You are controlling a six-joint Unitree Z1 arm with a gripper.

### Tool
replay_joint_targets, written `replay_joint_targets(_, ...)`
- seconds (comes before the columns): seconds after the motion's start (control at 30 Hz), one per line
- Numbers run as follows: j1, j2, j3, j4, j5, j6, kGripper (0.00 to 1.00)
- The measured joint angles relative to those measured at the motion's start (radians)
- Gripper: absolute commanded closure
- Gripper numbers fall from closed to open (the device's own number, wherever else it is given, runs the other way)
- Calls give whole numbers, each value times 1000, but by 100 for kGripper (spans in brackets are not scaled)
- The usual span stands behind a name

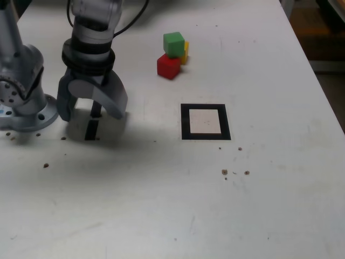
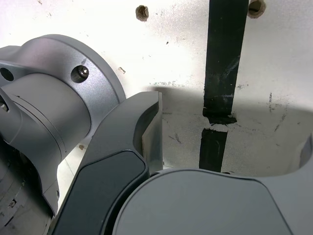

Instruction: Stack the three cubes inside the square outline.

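Three cubes huddle together at the far middle of the white table in the exterior view: the green cube (image 1: 173, 43) is highest, the yellow-orange cube (image 1: 186, 52) peeks out at its right, and the red cube (image 1: 168, 66) is in front. Whether green rests on yellow I cannot tell. The square outline (image 1: 205, 122), black tape with a white centre, lies nearer the camera and holds nothing. My gripper (image 1: 91, 110) hangs open far to the exterior view's left of both, just above the table and straddling a black tape strip (image 1: 91, 129). In the wrist view the gripper (image 2: 230, 147) holds nothing.
The arm's grey base (image 1: 21, 102) stands at the exterior view's left edge. The black tape strip (image 2: 225, 58) runs between the fingers in the wrist view. Small crumbs (image 1: 225, 172) dot the table near the outline. The table's right edge (image 1: 323, 91) drops to the floor.
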Motion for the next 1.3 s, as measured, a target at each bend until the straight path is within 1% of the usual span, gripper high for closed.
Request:
replay_joint_targets(0.2,0,3,-1,6,1,0,0)
replay_joint_targets(0.3,5,-9,-30,49,14,8,0)
replay_joint_targets(0.4,17,-49,-122,142,53,31,0)
replay_joint_targets(0.53,61,-72,-260,283,143,102,0)
replay_joint_targets(0.63,124,-72,-362,386,198,186,0)
replay_joint_targets(0.7,174,-70,-425,454,212,228,0)
replay_joint_targets(0.8,265,-64,-529,549,220,280,1)
replay_joint_targets(0.9,317,-57,-622,545,220,293,1)
replay_joint_targets(1.0,381,-27,-724,556,216,307,1)
replay_joint_targets(1.07,409,5,-789,561,213,307,1)
replay_joint_targets(1.17,418,65,-889,566,210,307,1)
replay_joint_targets(1.3,450,167,-1022,575,212,316,1)
